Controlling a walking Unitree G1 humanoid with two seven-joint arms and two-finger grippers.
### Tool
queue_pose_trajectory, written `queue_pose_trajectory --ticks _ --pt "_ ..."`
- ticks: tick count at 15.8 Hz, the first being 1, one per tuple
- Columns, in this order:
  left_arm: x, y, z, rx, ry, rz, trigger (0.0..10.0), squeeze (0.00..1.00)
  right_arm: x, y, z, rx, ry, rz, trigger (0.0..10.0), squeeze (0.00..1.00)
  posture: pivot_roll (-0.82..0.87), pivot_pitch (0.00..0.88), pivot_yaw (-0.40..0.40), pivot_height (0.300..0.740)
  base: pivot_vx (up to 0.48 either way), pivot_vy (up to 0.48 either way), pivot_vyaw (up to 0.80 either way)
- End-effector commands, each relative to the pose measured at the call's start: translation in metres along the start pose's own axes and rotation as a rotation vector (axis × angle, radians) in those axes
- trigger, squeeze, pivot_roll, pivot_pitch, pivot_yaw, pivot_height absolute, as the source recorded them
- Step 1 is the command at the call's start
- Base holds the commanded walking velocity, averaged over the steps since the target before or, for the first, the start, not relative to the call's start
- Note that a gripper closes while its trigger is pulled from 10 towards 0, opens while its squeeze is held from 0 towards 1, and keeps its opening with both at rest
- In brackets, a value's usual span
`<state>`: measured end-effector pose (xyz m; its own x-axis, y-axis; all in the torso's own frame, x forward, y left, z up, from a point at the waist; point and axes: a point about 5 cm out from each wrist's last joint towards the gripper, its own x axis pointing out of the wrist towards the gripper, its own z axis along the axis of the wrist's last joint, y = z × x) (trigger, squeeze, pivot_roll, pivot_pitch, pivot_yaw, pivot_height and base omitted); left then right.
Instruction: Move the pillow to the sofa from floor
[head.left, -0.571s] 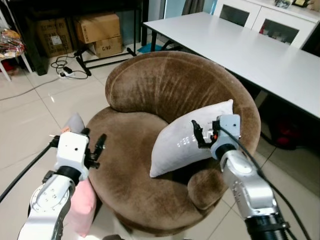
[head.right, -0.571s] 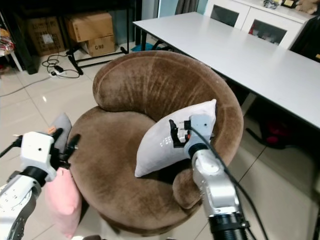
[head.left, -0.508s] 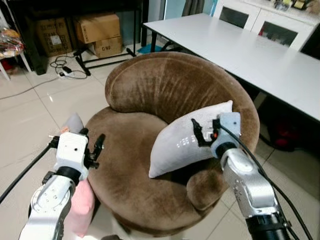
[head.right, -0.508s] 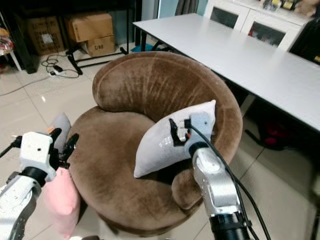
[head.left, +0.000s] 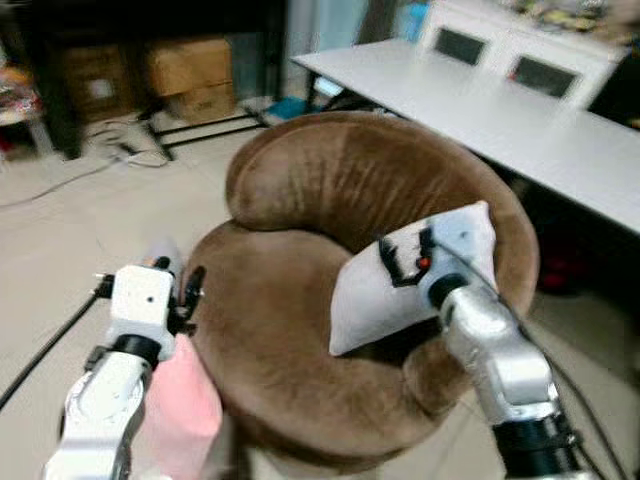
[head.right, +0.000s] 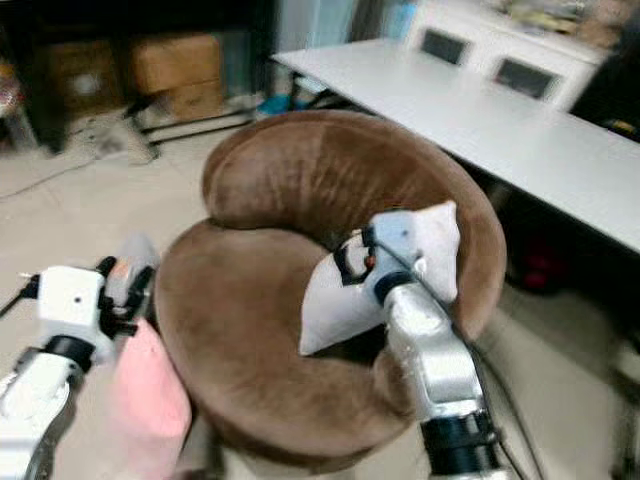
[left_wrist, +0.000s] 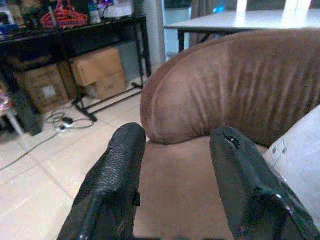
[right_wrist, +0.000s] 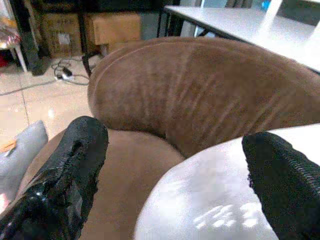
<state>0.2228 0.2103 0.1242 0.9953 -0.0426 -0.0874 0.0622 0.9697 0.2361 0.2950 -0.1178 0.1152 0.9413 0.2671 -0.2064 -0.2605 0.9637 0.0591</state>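
Note:
A light grey pillow (head.left: 372, 300) lies on the seat of the round brown sofa chair (head.left: 330, 190), leaning against its right arm. My right gripper (head.left: 405, 258) is open at the pillow's upper face; in the right wrist view one finger shows over the brown seat and the other over the pillow (right_wrist: 220, 200). My left gripper (head.left: 183, 290) is open at the sofa's left edge, holding nothing. A pink pillow (head.left: 180, 420) and a grey pillow (head.left: 160, 250) lie on the floor beside the left arm.
A long white table (head.left: 520, 120) runs along the sofa's right side, with white cabinets (head.left: 520, 60) behind it. Cardboard boxes (head.left: 190, 75) sit under a dark rack at the back left. Cables (head.left: 120, 155) trail over the tiled floor there.
The whole picture has shifted and blurred, so the camera has moved. The pillow stays on the seat and both grippers have moved, still beside it and the sofa.

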Motion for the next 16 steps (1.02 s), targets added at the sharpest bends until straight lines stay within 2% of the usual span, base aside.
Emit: queue_pose_trajectory --ticks 1,2,3,5,6,8,9,11,16 --pt "0.002 -0.003 0.001 -0.010 -0.003 -0.001 10.0 0.00 0.000 -0.003 0.008 -0.024 -0.022 0.004 10.0 1.00 0.06 0.000 -0.135 0.740 0.000 0.480 0.00" --pt "0.001 -0.003 0.000 -0.009 -0.002 -0.003 10.0 0.00 0.000 -0.002 0.008 -0.023 -0.019 0.004 10.0 1.00 0.06 0.000 -0.135 0.740 0.000 0.480 0.00" --pt "0.001 -0.003 0.000 -0.002 0.001 -0.008 10.0 0.00 -0.003 -0.004 0.004 -0.022 0.003 -0.006 10.0 0.00 0.06 0.000 -0.135 0.740 0.000 0.480 0.00" --pt "0.001 -0.002 -0.001 -0.001 0.002 -0.006 10.0 0.00 -0.003 -0.005 0.002 -0.044 0.018 -0.025 10.0 0.00 0.05 0.000 -0.129 0.740 0.000 0.480 0.00" --pt "0.001 -0.001 0.002 -0.023 -0.030 0.023 10.0 0.00 -0.002 -0.006 0.003 -0.040 0.016 -0.024 10.0 0.00 0.05 0.000 -0.129 0.740 0.000 0.000 0.00" --pt "0.002 0.005 -0.001 -0.023 -0.001 0.074 10.0 0.00 -0.003 -0.006 0.004 -0.035 0.007 -0.026 10.0 0.00 0.05 0.000 -0.133 0.740 0.000 0.000 0.00" --pt "0.002 0.007 0.001 -0.042 -0.018 0.087 10.0 0.00 -0.003 -0.004 0.005 -0.038 0.003 -0.008 10.0 0.00 0.05 0.000 -0.133 0.740 0.000 0.000 0.00" --pt "0.001 0.008 0.001 -0.033 -0.020 0.080 10.0 0.00 -0.004 -0.001 0.004 -0.034 0.007 -0.005 10.0 0.00 0.05 0.000 -0.131 0.740 0.386 0.000 0.80" --pt "0.000 0.002 -0.001 -0.022 -0.006 0.046 10.0 0.00 -0.004 -0.001 0.001 -0.041 0.020 -0.017 10.0 0.00 0.05 0.000 -0.128 0.740 0.405 0.000 0.00"
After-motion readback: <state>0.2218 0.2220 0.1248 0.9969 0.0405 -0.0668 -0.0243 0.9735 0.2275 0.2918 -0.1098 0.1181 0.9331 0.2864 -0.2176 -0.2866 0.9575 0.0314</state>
